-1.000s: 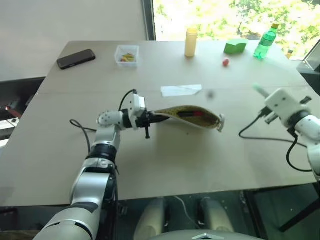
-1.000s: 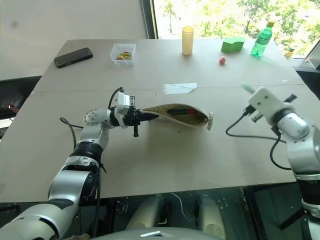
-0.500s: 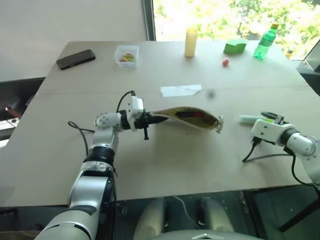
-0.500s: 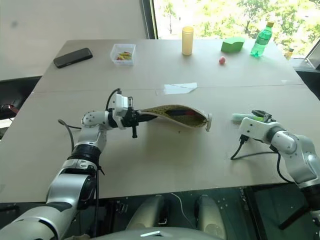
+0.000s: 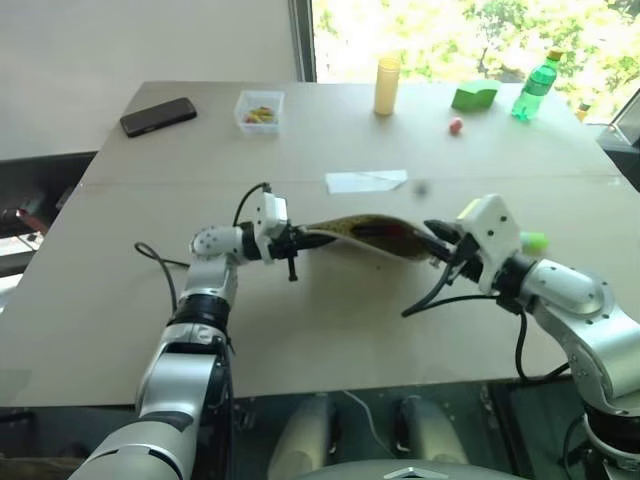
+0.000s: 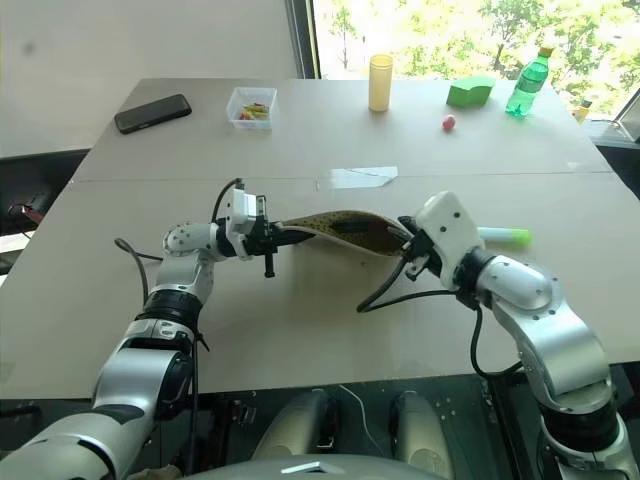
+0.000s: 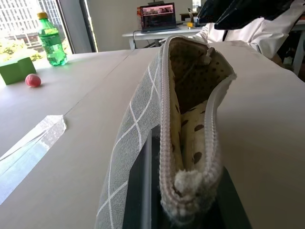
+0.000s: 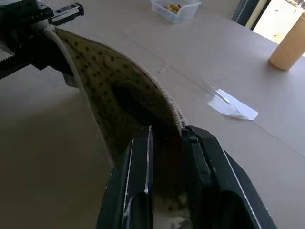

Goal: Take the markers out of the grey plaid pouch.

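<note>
**Reaching back into the pouch**

The left gripper [image 5: 300, 240] is clenched on one end of the grey plaid pouch [image 5: 365, 233] and holds it up off the table [image 5: 330, 330], zipper mouth open and facing upward. The pouch hangs in a shallow arc between the two arms, its spotted tan lining showing. One marker [image 6: 503, 236], pale green with a bright cap, already lies on the table just beyond the right forearm, well clear of the pouch.

The right gripper [image 6: 405, 235] is at the far end of the pouch's mouth. In the right wrist view its two black fingers [image 8: 138, 162] stand a little apart, with nothing between them, pointing down into the dark hollow of the lining. It grasps nothing yet.

The step in hand appears to be fetching another marker. To do it well, the left arm should keep the pouch taut and steady so the mouth does not collapse. The right fingers should enter between the two zipper edges, not catch on the fabric or the lining. A reddish shape shows inside the pouch from the head views; what it is cannot be told. The fingers should close only once they straddle a barrel, then draw it out along the pouch's length.
</note>
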`<state>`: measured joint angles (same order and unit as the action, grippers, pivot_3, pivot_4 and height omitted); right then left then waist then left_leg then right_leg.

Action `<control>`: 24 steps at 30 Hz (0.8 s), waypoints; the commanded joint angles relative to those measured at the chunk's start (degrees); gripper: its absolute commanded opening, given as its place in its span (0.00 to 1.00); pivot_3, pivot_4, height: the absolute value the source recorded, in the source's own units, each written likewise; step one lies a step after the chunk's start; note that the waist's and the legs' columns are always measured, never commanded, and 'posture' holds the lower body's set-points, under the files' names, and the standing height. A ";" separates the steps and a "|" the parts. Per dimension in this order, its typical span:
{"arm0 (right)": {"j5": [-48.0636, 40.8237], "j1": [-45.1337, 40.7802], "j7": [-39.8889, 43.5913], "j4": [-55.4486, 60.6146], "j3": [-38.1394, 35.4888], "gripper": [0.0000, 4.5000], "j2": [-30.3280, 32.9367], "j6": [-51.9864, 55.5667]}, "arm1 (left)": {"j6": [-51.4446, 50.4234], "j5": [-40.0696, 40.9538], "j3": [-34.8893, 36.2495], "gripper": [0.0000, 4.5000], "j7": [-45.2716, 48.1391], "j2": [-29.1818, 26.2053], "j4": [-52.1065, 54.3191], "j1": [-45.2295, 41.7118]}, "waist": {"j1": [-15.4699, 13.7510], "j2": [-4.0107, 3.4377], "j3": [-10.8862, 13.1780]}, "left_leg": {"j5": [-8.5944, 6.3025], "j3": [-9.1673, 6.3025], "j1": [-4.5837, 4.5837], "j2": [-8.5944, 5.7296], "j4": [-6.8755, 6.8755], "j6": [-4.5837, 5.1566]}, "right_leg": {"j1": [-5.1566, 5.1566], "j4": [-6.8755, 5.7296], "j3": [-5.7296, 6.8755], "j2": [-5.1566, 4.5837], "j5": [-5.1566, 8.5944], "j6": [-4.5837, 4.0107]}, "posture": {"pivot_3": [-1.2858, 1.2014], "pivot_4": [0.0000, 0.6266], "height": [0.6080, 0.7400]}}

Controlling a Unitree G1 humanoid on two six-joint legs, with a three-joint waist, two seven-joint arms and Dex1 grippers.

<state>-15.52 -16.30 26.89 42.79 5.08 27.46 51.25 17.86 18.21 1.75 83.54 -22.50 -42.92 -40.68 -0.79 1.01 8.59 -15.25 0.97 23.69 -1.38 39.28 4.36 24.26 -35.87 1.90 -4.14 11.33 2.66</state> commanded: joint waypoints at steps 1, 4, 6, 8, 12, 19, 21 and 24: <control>0.86 -1.49 -1.22 0.44 3.29 0.19 -0.37 -0.29 | -0.74 1.25 0.27 0.00 -0.39 0.62 3.57 -0.34 | -0.02 0.00 0.00 | 0.00 0.01 0.00 0.00 0.00 0.00 | 0.00 0.00 0.01 0.01 0.00 0.00 | 0.52 0.24 1.00; 2.33 -2.27 -1.20 -3.24 6.73 0.19 -0.37 -1.70 | -1.22 1.28 -0.27 0.00 -0.10 1.05 5.97 0.76 | -0.03 0.00 0.00 | 0.00 -0.03 0.00 0.02 0.00 0.00 | -0.01 0.00 0.09 0.04 0.01 0.01 | 0.52 0.24 1.00; 3.24 -3.42 -1.30 -5.96 7.90 0.19 -0.55 -2.59 | -1.69 1.37 -0.50 0.00 0.06 1.21 7.50 1.43 | 0.07 0.00 0.00 | 0.00 -0.01 -0.01 0.02 0.00 0.01 | -0.01 -0.01 0.07 0.05 0.00 0.01 | 0.52 0.24 1.00; 4.38 -5.16 -2.00 -9.39 8.62 0.19 -1.43 -3.55 | -2.39 1.44 -0.73 0.00 0.02 1.35 8.96 1.97 | 0.09 0.00 0.00 | -0.04 0.03 -0.03 0.02 0.00 0.08 | -0.02 -0.02 0.03 0.05 0.01 0.01 | 0.52 0.24 1.00; 9.09 -9.29 -3.65 -16.72 11.86 0.19 -2.76 -6.30 | -3.71 1.70 -1.61 0.00 1.12 1.50 11.75 3.41 | 0.13 0.00 0.00 | 0.00 0.02 -0.05 0.04 0.00 0.01 | -0.01 -0.05 0.04 0.10 0.00 0.01 | 0.52 0.24 1.00; 22.37 -14.36 -3.95 -26.45 23.71 0.19 -1.73 -16.64 | -5.61 1.66 -2.66 0.00 1.48 2.19 12.72 4.52 | 0.15 -0.03 0.01 | 0.01 0.03 -0.02 0.03 -0.02 -0.02 | 0.03 -0.03 0.04 0.11 0.01 0.01 | 0.52 0.24 1.00; 26.10 -15.19 -3.23 -28.78 26.54 0.30 -0.85 -20.24 | -5.25 1.33 -2.67 0.00 1.38 2.51 11.74 4.30 | 0.12 -0.03 0.01 | 0.01 0.03 0.00 0.01 -0.02 -0.01 | 0.02 0.00 0.04 0.10 0.01 0.02 | 0.52 0.24 1.00; 33.05 -15.89 -5.32 -33.66 29.76 0.58 0.22 -28.00 | -5.29 1.38 -2.55 0.00 1.40 2.93 11.12 4.03 | 0.16 -0.03 0.01 | 0.01 0.05 0.00 0.00 -0.01 -0.01 | 0.02 0.00 0.03 0.09 0.01 0.02 | 0.52 0.24 1.00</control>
<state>12.92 -30.84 23.01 10.74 33.64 26.98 28.77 12.19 18.22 -0.62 84.69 -20.14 -32.46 -35.76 -0.63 0.98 8.60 -15.23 1.03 23.68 -1.37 39.27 4.35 24.29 -35.88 1.92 -4.05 11.34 2.68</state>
